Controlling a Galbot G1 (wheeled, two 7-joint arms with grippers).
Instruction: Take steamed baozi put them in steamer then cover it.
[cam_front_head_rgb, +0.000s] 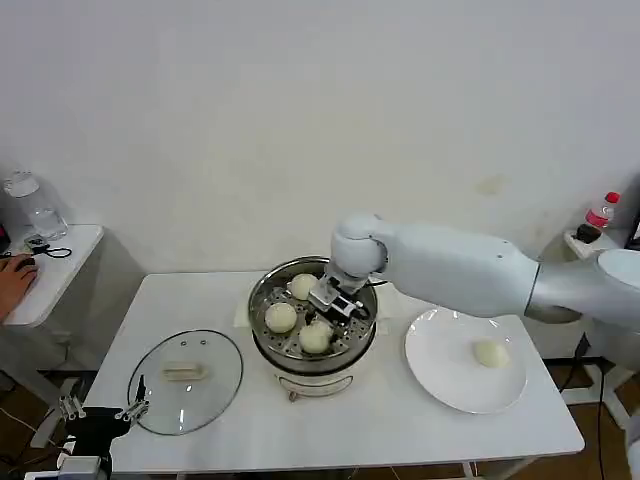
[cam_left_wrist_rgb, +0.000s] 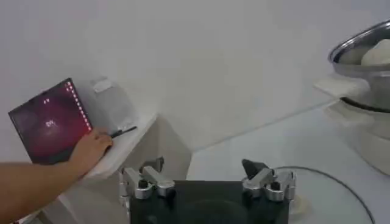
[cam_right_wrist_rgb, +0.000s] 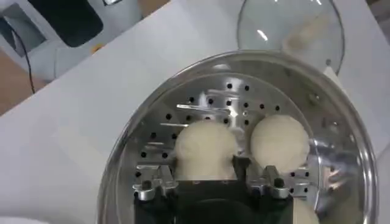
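Note:
The steamer (cam_front_head_rgb: 262, 303) stands mid-table with three baozi on its perforated tray (cam_right_wrist_rgb: 207, 100). My right gripper (cam_front_head_rgb: 322, 296) reaches into the pot and is opening around the rear baozi (cam_front_head_rgb: 301, 286) (cam_right_wrist_rgb: 204, 146), which rests on the tray with a finger on each side. Two more baozi (cam_front_head_rgb: 280, 317) (cam_front_head_rgb: 315, 339) lie beside it, one of them close by (cam_right_wrist_rgb: 279, 141). A last baozi (cam_front_head_rgb: 490, 353) sits on the white plate (cam_front_head_rgb: 440, 375). The glass cover (cam_front_head_rgb: 185, 380) (cam_right_wrist_rgb: 286, 30) lies flat to the steamer's left. My left gripper (cam_front_head_rgb: 103, 408) (cam_left_wrist_rgb: 204, 173) hovers open by the cover's near edge.
A small side table (cam_front_head_rgb: 50, 270) stands off the table's left end, with a tablet (cam_left_wrist_rgb: 49, 122) and a jar (cam_front_head_rgb: 30, 205) on it. A bottle (cam_front_head_rgb: 601, 212) stands on a shelf at the far right. Bare tabletop lies along the front edge.

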